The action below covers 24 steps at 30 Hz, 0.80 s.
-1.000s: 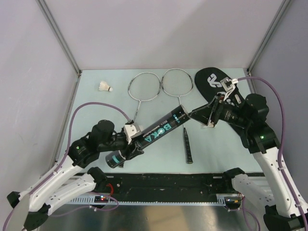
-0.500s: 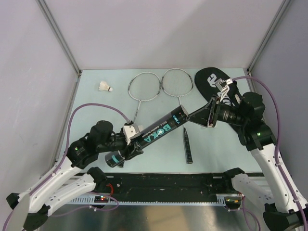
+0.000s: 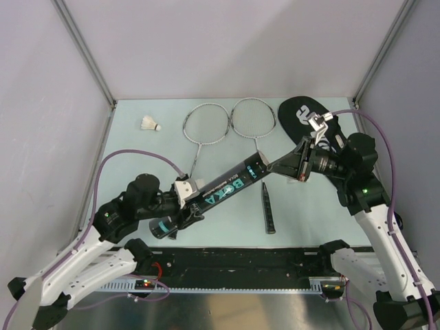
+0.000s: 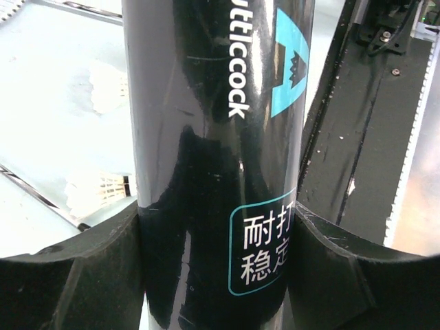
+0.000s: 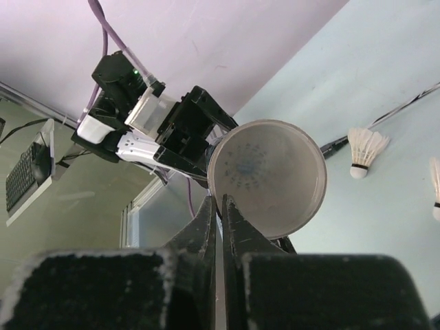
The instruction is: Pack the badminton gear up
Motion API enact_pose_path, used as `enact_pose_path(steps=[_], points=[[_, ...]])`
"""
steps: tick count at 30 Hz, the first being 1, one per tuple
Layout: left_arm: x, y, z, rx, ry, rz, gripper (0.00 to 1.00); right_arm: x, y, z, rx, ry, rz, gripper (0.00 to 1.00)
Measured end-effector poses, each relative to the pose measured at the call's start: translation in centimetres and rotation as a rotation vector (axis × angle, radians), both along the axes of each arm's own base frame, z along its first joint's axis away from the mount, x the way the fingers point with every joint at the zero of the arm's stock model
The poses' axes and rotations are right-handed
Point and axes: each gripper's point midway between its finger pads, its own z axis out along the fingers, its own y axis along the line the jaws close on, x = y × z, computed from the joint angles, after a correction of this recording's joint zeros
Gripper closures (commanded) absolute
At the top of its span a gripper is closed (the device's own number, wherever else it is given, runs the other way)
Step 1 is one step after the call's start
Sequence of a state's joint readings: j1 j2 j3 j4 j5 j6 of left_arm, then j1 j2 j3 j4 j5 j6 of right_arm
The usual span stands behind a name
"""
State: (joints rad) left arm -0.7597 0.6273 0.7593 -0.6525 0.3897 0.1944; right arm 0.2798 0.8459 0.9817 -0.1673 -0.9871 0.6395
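Observation:
My left gripper [image 3: 184,206] is shut on the black tube [image 3: 223,190], which slants up from lower left to upper right above the table. In the left wrist view the tube [image 4: 218,130] fills the gap between both black fingers [image 4: 69,275]. My right gripper [image 3: 273,167] is shut at the tube's upper end. In the right wrist view its tips [image 5: 221,201] pinch the rim of the translucent lid [image 5: 268,175]. Two silver rackets [image 3: 206,124] [image 3: 253,117] lie at the back, one black handle [image 3: 267,210] near the front. One shuttlecock [image 3: 150,124] lies back left. The black bag [image 3: 302,115] is at back right.
Two shuttlecocks [image 5: 364,148] [image 5: 435,180] show on the table in the right wrist view, and two blurred ones [image 4: 96,192] beside the tube in the left wrist view. A black rail [image 3: 240,260] runs along the near edge. Purple walls enclose the table.
My right gripper has closed from open to shut at the tube's lid end. The left arm and tube stayed almost in place.

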Motion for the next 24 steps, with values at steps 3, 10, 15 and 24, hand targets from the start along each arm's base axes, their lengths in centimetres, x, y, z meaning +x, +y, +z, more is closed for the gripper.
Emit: enact_pose_path(steps=[3, 10, 15, 24], points=[[0.6, -0.1, 0.4, -0.007, -0.044, 0.011, 0.75, 0.0, -0.6, 0.3, 0.014, 0.007, 0.002, 1.00], [1.5, 1.9, -1.7, 0.063, -0.097, 0.087, 0.76, 1.5, -3.4, 2.0, 0.057, -0.015, -0.115, 1.00], [1.9, 2.6, -1.6, 0.078, -0.134, 0.115, 0.74, 1.2, -3.5, 2.5, 0.072, -0.014, -0.115, 1.00], [4.4, 4.9, -0.8, 0.115, -0.230, 0.287, 0.75, 5.0, -4.5, -2.2, -0.037, 0.128, -0.376, 1.00]])
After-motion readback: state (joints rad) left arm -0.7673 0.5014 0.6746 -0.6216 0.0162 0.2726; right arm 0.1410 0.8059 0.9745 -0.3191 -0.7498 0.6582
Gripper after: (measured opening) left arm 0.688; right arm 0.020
